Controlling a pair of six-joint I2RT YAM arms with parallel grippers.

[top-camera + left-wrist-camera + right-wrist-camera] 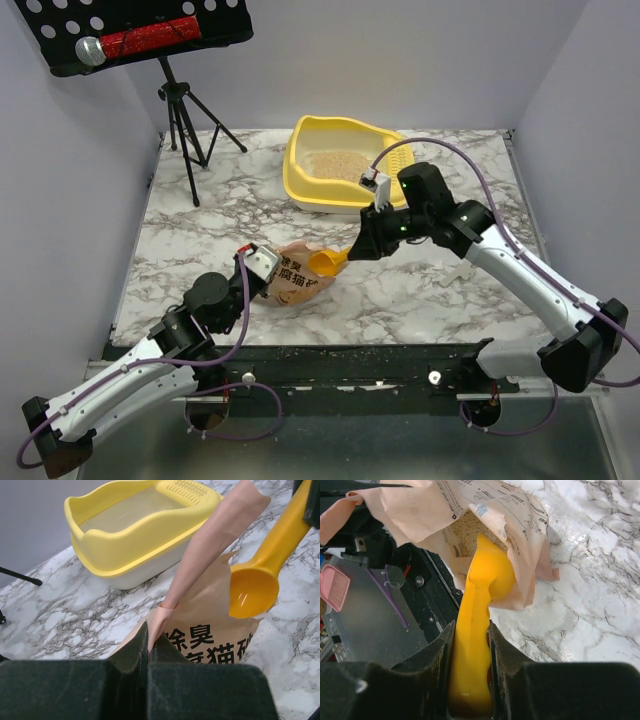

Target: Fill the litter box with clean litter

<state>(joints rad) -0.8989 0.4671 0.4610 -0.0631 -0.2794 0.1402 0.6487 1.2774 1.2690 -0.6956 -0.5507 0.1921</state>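
Left gripper (148,645) pinched tight on rim of tan-pink printed plastic bag (295,283). Right gripper (470,680) clamps yellow-orange plastic scoop (252,592) by its handle, bowl empty at bag mouth. Step: scooping. Next: dig into pale beige litter granules (470,530) inside, carry level to large yellow plastic litter box (296,180) at far table edge, partly filled.

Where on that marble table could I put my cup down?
Bare table lies between the tripod, the litter box and the bag, and near the front edge between the bag and the right arm. The middle is crowded: the left gripper pinches the bag, the right gripper holds the scoop at its mouth.
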